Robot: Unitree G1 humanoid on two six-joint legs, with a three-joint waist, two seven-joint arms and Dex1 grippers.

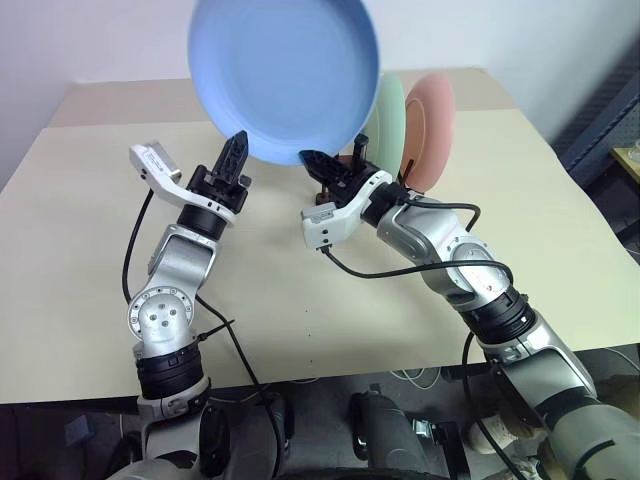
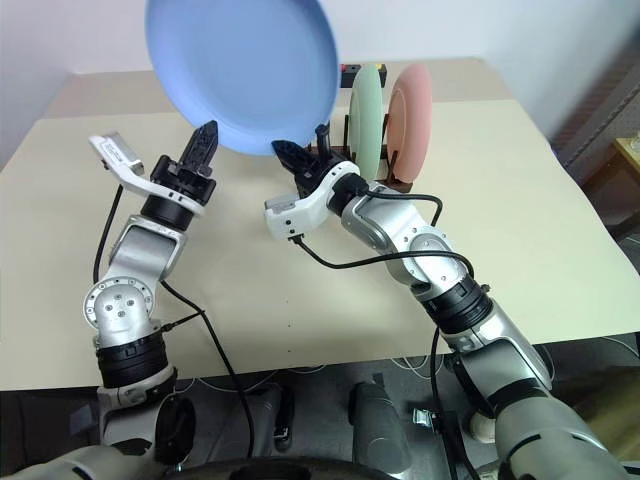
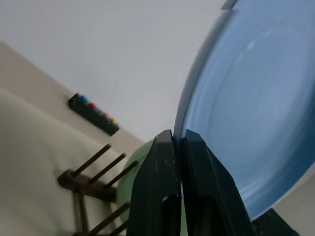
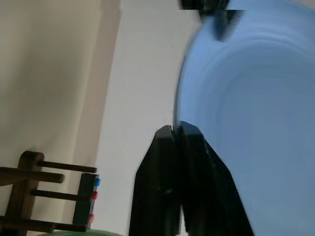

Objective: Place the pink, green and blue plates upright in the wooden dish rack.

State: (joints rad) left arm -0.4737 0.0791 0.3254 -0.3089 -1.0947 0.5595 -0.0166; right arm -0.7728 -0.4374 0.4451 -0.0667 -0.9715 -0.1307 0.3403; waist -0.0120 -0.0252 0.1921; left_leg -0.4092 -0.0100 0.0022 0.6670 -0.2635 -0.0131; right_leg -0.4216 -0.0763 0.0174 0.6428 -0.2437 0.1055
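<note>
The blue plate (image 1: 285,75) is held tilted in the air above the table, its hollow side facing me. My left gripper (image 1: 238,146) is shut on the plate's lower left rim. My right gripper (image 1: 312,160) is shut on its lower right rim; in the right wrist view its fingertips (image 4: 172,132) press together at the plate's edge. Behind my right arm, the green plate (image 1: 388,118) and the pink plate (image 1: 430,125) stand upright side by side in the wooden dish rack (image 3: 91,181). Bare pegs of the rack stick out beside the green plate (image 3: 129,162).
A small black box with coloured buttons (image 3: 93,114) lies at the far edge of the beige table (image 1: 80,250), behind the rack. Black cables hang from both arms over the table's front part. A wall rises behind the table.
</note>
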